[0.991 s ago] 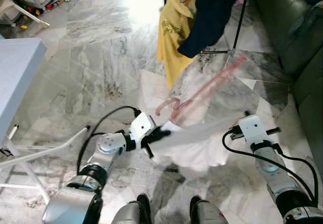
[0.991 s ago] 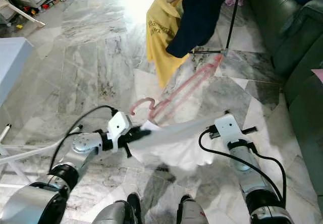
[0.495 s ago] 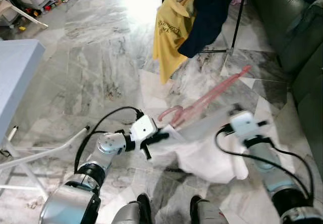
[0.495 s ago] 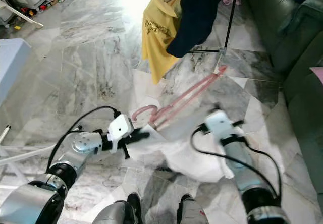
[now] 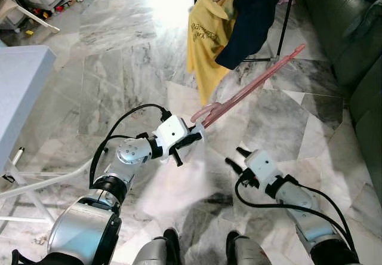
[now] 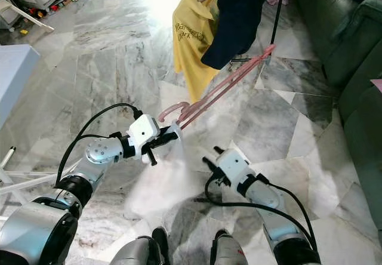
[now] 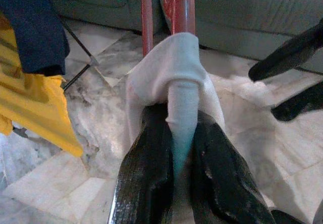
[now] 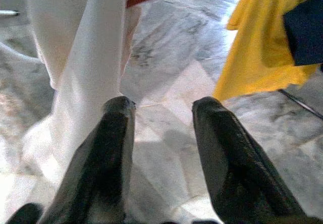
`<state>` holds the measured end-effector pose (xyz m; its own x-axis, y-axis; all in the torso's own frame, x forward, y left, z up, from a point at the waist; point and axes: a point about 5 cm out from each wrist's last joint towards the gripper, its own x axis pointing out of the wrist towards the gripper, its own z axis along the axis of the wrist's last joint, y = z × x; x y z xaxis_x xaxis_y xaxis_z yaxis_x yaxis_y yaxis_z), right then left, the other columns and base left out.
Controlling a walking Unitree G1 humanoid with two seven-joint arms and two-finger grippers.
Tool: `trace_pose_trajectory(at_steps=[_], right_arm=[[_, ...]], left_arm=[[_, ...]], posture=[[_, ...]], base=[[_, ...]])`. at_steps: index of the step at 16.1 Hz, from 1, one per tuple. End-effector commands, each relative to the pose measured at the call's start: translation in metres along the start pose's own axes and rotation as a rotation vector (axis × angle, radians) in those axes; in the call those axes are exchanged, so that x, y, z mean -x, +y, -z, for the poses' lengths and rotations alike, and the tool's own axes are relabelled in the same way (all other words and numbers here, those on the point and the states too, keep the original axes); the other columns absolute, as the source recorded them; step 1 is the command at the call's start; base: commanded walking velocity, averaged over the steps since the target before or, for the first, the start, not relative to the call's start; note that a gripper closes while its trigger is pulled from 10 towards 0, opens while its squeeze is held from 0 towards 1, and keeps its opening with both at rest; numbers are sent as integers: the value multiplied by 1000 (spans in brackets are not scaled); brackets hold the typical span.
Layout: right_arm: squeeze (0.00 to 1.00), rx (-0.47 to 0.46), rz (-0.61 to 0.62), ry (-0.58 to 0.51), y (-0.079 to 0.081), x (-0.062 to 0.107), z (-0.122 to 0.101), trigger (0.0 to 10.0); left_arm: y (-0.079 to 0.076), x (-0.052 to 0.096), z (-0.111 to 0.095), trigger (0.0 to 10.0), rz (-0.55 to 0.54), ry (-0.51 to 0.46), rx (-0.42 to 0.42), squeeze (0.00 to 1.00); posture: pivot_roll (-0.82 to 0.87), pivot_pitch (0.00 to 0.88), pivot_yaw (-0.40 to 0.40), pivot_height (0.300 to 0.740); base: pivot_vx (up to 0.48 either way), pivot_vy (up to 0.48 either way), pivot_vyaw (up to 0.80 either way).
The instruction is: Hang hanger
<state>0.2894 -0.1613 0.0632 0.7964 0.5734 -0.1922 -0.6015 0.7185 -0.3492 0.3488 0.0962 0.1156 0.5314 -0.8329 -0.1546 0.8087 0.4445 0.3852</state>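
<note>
Left pincer [image 7: 174, 183] clamps white cloth [image 7: 174, 77] draped on the pink hanger [image 5: 250, 89], which slants up toward the rack's right leg, cloth trailing to the floor [image 5: 113, 68]; right pincer [image 8: 161, 133], fingers apart and empty, sits just beside the cloth.

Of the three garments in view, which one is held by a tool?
The white garment: the left tool pinches it by the pink hanger. The yellow shirt and dark garment hang on the rack.
</note>
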Motion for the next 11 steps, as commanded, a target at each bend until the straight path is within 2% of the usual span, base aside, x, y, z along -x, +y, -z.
trace_pose_trajectory(at_steps=[1, 2, 3, 4, 5, 6, 7, 9, 10, 11], right_arm=[[1000, -26, -28, 17, 5, 2, 3, 10000], [1000, -44, -23, 9, 5, 2, 2, 10000], [1000, -94, -8, -8, 4, 1, 0, 10000], [992, -124, 4, -5, 6, -1, 1, 10000], [992, -137, 9, -5, 8, -2, 1, 10000], [522, -164, 13, -7, 14, -3, 2, 10000], [0, -209, 37, -11, 19, -4, 3, 10000], [0, -262, 71, 2, 29, -5, 9, 10000], [0, -281, 82, 17, 32, -5, 12, 10000], [0, -322, 131, 48, 33, -5, 19, 10000]], left_arm=[[0, 3, 3, 0, 7, 9, -3, 0], [-1, 5, 6, 0, 7, 17, -1, 0], [-3, 8, 17, 7804, -60, 93, 28, 0], [-5, 9, 24, 10000, -95, 127, 38, 0], [-7, 9, 27, 10000, -106, 142, 50, 0], [-12, 11, 36, 10000, -144, 175, 116, 0], [-17, 13, 43, 10000, -162, 204, 161, 0], [-29, 21, 54, 10000, -227, 174, 238, 0], [-33, 25, 60, 10000, -270, 189, 260, 0], [-35, 28, 67, 10000, -330, 208, 319, 0]], posture=[[-185, 228, 112, 740], [-185, 226, 110, 740], [-185, 221, 103, 740], [-185, 215, 100, 740], [-186, 210, 96, 740], [-185, 195, 84, 740], [-182, 188, 77, 740], [-181, 172, 56, 740], [-181, 167, 49, 740], [-180, 159, 43, 740]], base=[[0, 0, 0], [0, 0, 0], [0, 0, 0], [0, 0, 0], [0, 0, 0], [0, 0, 0], [0, 0, 0], [0, 0, 0], [0, 0, 0], [0, 0, 0]])
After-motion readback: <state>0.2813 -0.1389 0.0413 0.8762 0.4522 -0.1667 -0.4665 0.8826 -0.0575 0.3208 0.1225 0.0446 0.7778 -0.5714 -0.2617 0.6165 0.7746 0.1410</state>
